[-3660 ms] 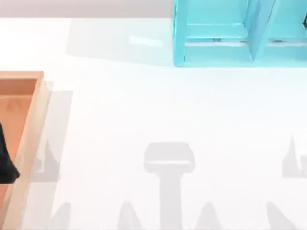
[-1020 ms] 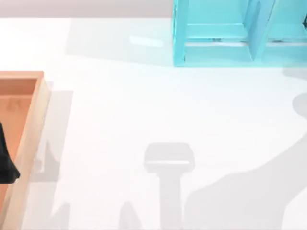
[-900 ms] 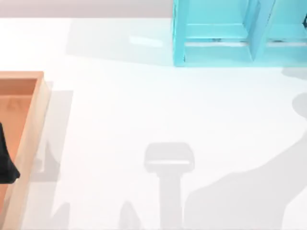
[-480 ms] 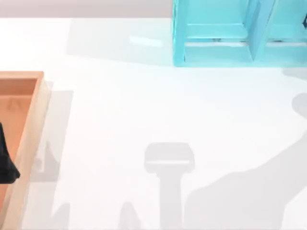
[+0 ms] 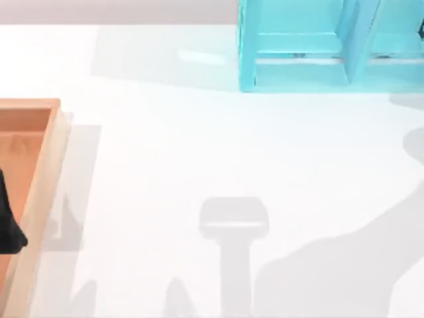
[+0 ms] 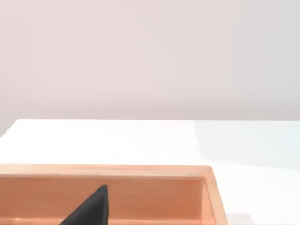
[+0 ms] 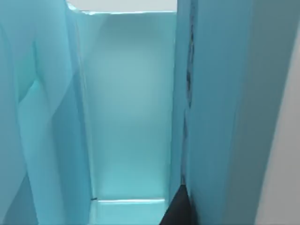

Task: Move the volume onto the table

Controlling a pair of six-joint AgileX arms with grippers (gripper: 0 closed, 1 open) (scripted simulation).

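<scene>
Hovering inside light-blue shelf (image 7: 126, 117) — right pincer (image 7: 180, 208), left pincer (image 5: 8, 225) over tray (image 5: 46, 172), both grips untellable.

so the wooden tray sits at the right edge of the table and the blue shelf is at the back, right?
Not quite. The wooden tray sits at the left edge of the table, as the top view shows. The blue shelf is at the back, as you said.

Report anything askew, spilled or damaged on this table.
Nothing stands out: the wooden tray lies flat on the table at its left edge, and the light-blue shelf unit stands square at the back.
</scene>
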